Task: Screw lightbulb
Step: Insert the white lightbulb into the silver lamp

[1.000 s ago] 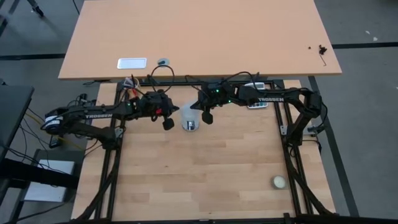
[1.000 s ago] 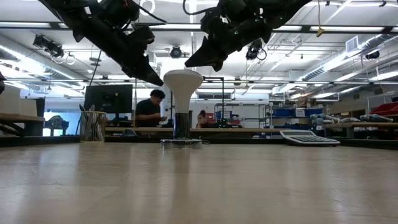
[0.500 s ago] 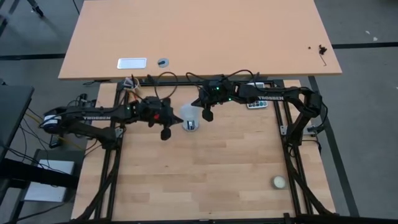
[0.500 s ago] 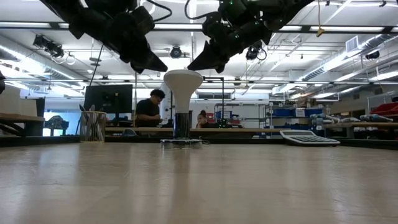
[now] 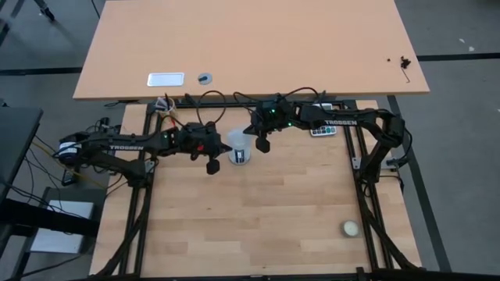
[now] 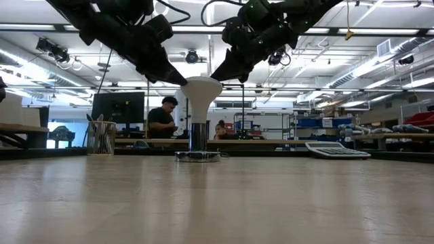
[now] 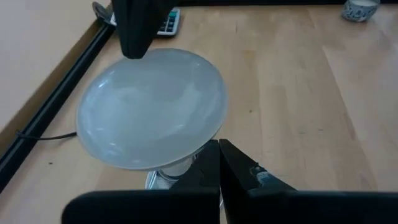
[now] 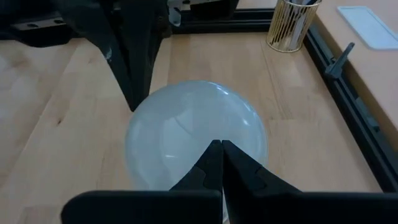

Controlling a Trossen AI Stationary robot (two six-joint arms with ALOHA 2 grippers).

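The white lightbulb (image 6: 199, 91) stands upright, dome up, with its grey screw base (image 6: 197, 135) down in the round socket disc (image 6: 197, 155) at the far middle of the table. My left gripper (image 6: 183, 82) is shut, its tips at the dome's left, near-side rim (image 7: 186, 163). My right gripper (image 6: 214, 78) is also shut, its tips at the dome's right rim (image 8: 205, 140). From above, the bulb (image 5: 238, 144) sits between my left gripper (image 5: 212, 166) and my right gripper (image 5: 264, 146). My left gripper slants down from the table's left, its shut fingertips (image 7: 217, 152) against the outline of the dome's lower rim; I cannot tell whether they touch it. My right gripper slants down from the right, its shut fingertips (image 8: 217, 149) at the dome's right, far-side edge; touch cannot be told.
A small patterned cup with a cream top stands near the front right corner. A calculator (image 6: 337, 150) sits at the far right and a gold pencil cup (image 6: 100, 137) at the far left. A black cord (image 7: 43, 135) runs from the socket. People sit in the room beyond.
My left gripper has swung a little toward the table's near edge alongside the bulb and has turned, its tips rising from under the dome's rim to beside it. The bulb has stayed upright in the socket.
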